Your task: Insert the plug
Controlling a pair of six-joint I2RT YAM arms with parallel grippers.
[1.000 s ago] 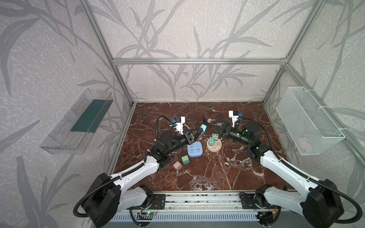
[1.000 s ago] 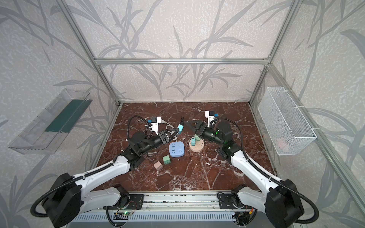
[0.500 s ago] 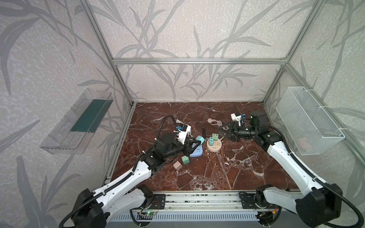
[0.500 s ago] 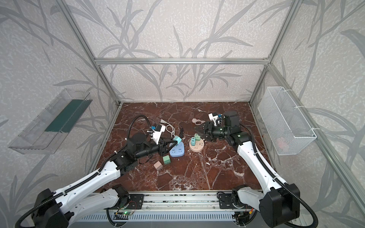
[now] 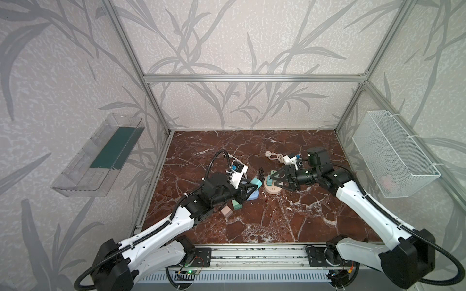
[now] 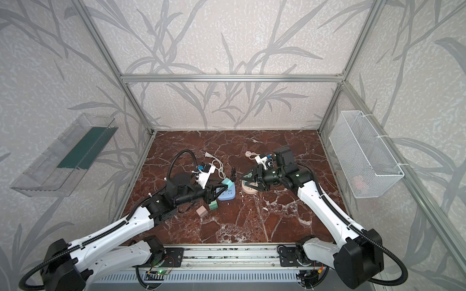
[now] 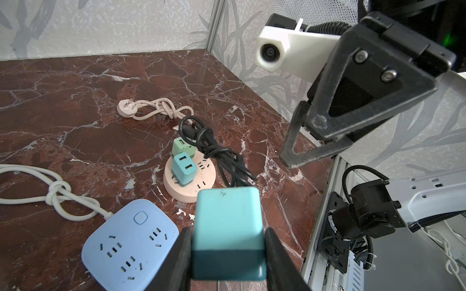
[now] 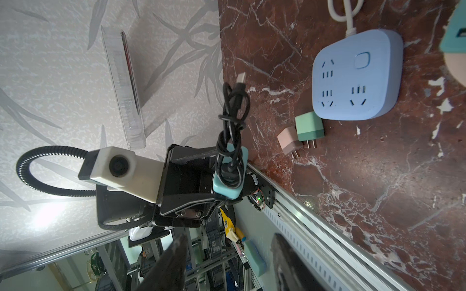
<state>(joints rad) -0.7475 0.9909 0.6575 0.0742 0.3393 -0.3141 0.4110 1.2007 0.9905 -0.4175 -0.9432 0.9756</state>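
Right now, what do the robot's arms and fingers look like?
The left arm and right arm are white shells with black joints, trailing black ribbed hoses. The fingers are black triangular frames; a white camera block sits on each wrist.

White arm links point(image 5: 161, 230), black joints point(image 5: 215, 190), corrugated black cables point(image 8: 22, 166).

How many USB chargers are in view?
5. Teal charger in the left gripper; teal cube and light green cube on the pink round strip; pink cube and green cube loose beside the blue strip. Others possibly hidden.
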